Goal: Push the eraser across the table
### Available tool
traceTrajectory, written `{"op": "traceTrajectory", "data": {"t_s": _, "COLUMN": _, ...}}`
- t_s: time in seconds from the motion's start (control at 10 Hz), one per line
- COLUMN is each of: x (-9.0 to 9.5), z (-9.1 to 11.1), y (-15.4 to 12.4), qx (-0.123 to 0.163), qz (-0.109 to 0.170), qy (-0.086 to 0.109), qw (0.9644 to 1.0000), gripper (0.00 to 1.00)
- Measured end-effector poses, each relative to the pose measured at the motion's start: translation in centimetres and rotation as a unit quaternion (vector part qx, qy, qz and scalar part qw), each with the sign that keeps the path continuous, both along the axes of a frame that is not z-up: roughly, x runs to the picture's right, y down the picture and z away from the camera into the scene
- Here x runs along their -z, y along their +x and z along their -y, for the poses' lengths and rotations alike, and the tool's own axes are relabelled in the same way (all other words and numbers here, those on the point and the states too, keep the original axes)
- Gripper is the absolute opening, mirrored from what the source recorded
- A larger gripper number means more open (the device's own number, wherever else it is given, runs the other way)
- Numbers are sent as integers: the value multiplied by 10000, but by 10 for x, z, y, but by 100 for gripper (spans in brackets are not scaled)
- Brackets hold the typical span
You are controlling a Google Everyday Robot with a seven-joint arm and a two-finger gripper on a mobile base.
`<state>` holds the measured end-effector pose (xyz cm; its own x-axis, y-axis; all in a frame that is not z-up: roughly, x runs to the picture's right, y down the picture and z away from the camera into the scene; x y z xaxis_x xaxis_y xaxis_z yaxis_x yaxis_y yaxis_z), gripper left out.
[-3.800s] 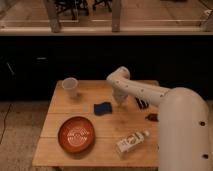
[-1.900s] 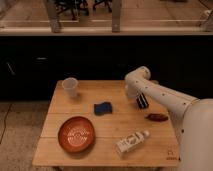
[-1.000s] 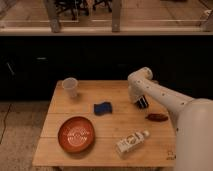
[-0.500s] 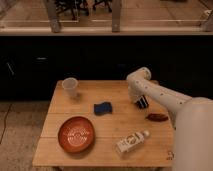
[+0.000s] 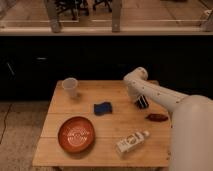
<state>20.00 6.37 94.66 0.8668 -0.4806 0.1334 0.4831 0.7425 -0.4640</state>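
The eraser (image 5: 142,101) is a small black block with pale stripes, lying on the right part of the light wooden table (image 5: 115,125). My gripper (image 5: 134,96) hangs from the white arm and sits right against the eraser's left side, low over the tabletop. The arm reaches in from the lower right, with its elbow (image 5: 137,77) above the table's far edge.
A blue soft pad (image 5: 103,108) lies at the table's middle. A small reddish-brown oblong thing (image 5: 157,117) lies right of the eraser. An orange-red bowl (image 5: 76,133) is at the front left, a pale cup (image 5: 70,87) at the back left and a lying bottle (image 5: 132,142) at the front.
Since the earliest frame the arm and gripper have moved right, from beside the blue pad to the table's right part. Over the last second the arm moved slightly left.
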Motion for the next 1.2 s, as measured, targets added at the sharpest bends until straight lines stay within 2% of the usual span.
{"op": "traceTrajectory", "data": {"t_s": 1.2, "x": -8, "z": 5, "y": 21, "qx": 92, "qz": -347, "qy": -6, "qw": 9994, "gripper": 0}}
